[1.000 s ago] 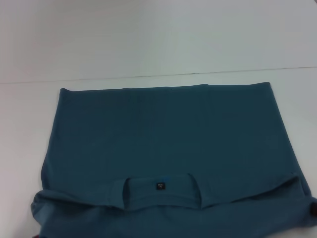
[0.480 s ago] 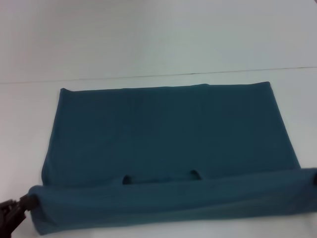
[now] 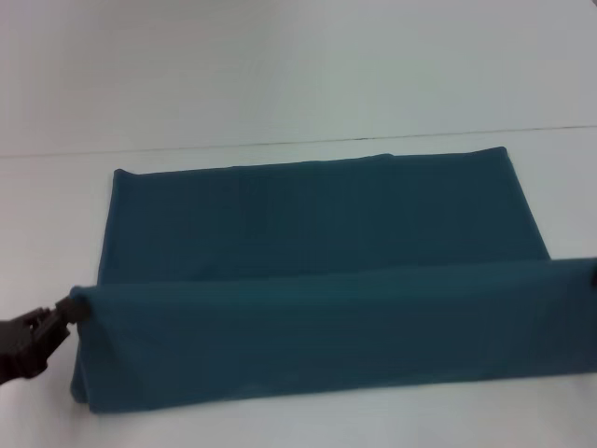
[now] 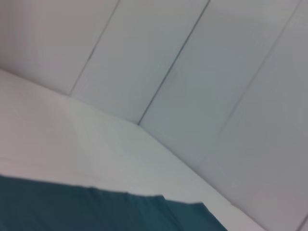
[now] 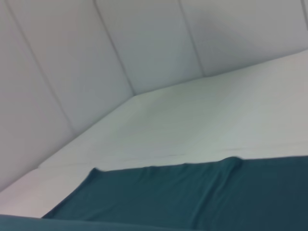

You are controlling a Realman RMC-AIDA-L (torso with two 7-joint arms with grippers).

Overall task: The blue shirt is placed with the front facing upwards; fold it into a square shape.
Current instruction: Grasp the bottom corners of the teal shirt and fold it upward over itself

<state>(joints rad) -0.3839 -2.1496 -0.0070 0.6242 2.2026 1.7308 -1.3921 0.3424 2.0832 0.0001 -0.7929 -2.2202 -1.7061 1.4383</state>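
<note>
The blue shirt (image 3: 317, 280) is seen spread across the white tabletop (image 3: 280, 84), its far edge lying flat and straight near the seam line that runs across the tabletop. The near portion of the cloth is lifted into a long raised fold that runs from the left side right across to the right edge of the head view, with a taut ridge along its top. At the left end of that ridge the left gripper (image 3: 65, 313) is seen, dark and low at the picture's left edge, its fingers (image 3: 58, 322) pinched closed on the corner of the fabric. At the right end, the ridge is held up just as high, and only a dark sliver is caught at the picture's edge there; the right gripper itself is not shown, so the state of its fingers cannot be told. In the left wrist view a strip of teal cloth is seen against the tabletop, with the grey wall panels (image 4: 202, 72) behind. In the right wrist view the flat part of the shirt is seen stretched over the tabletop, its far edge slightly rippled, with a nearer band of cloth at the very edge.
</note>
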